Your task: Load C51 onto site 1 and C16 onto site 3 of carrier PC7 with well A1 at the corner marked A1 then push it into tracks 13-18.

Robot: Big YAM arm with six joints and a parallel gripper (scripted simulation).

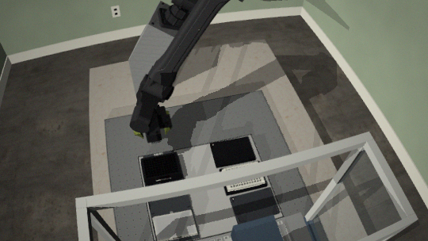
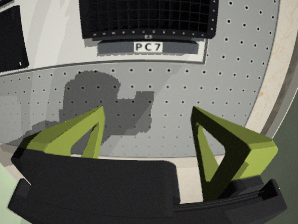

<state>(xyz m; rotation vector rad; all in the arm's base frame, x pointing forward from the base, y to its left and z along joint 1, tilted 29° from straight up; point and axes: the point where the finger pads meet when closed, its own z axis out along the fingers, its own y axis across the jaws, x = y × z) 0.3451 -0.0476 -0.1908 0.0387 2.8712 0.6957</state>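
Fingers spread, pinching nothing, above the bench (image 1: 119, 139) just short of carrier PC7's handle (image 2: 148, 47); deep-well block (image 1: 162, 168) on site 1.

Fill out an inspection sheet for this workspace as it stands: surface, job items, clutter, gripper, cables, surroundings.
Surface: grey perforated deck on a beige mat; arm shadows across it.
Job items: carrier with PC7 label; a dark gridded block sits at its handle end. Beside it, a row of a dark plate, a white plate partly hidden behind the frame bar, and another dark plate. Labels on these are unreadable.
Clutter: nothing seen.
Gripper: gripper open, nothing between the green fingers, hovering short of the carrier's labelled end.
Cables: nothing seen.
Surroundings: white frame with glass panels over the near deck; blue unit below; green walls, wall outlet.
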